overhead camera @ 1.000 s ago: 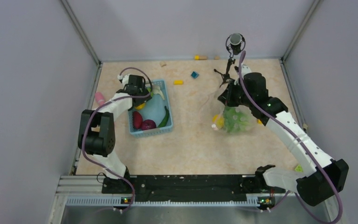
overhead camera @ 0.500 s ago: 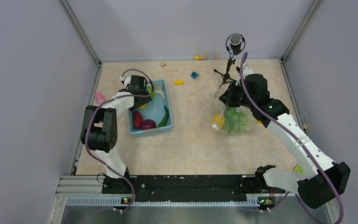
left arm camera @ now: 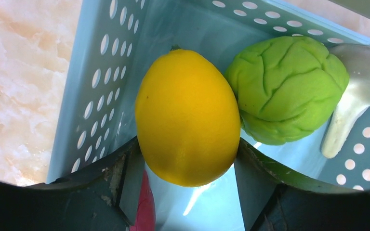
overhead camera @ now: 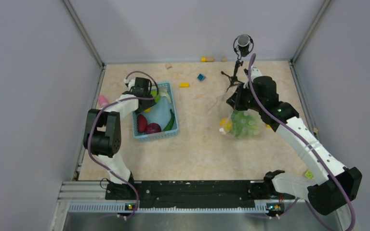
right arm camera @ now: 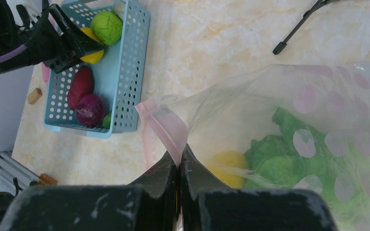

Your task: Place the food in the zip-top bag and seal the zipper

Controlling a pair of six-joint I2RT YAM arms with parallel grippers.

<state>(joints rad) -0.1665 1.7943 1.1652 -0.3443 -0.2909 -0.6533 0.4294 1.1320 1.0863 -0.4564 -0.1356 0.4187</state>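
Two robot arms work over a marbled worktop [overhead camera: 197,144] scattered with toy produce. At left, the left claw [left arm camera: 189,168] reaches into a light blue perforated basket [left arm camera: 101,96] with its fingers [left arm camera: 130,178] spread on either side of a yellow lemon [left arm camera: 188,115], right at the fruit's flanks. They already press it. Touching the lemon on its right lies a pale green lettuce head [left arm camera: 286,89], and beyond that a white piece [left arm camera: 347,110] rests against the basket wall. Two red-purple pieces [right arm camera: 90,109] and a dark green cucumber [overhead camera: 171,120] lie toward the basket's near end.

Well apart, at right, the right claw [right arm camera: 179,166] is pressed together on the pink zipper strip [right arm camera: 166,127] of the clear plastic bag [right arm camera: 270,110], pinching it at the mouth edge and holding it raised. The bag is printed with pale pink dots. Inside it sit a leafy green lettuce [right arm camera: 279,159] and a yellow fruit [right arm camera: 226,166]. A small black tripod stand [overhead camera: 241,53] stands on the worktop just behind the bag.
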